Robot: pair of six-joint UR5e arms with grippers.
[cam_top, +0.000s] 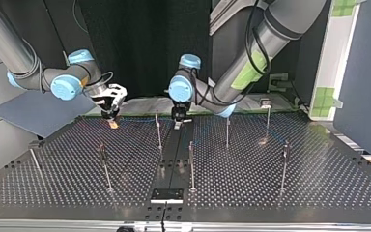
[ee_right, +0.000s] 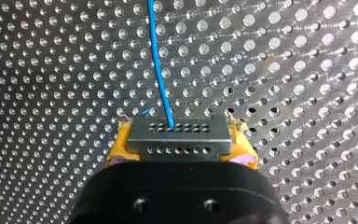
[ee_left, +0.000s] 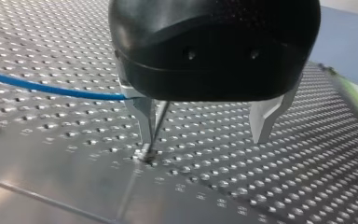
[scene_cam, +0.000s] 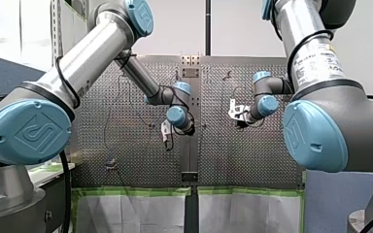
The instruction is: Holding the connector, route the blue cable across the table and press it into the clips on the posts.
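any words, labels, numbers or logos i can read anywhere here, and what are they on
No word or number can be read in any view.
White label on my right arm: printed lines, too blurred to read.
Blue joint caps: a raised logo mark, no legible letters.
Connector: only rows of small holes, no print.
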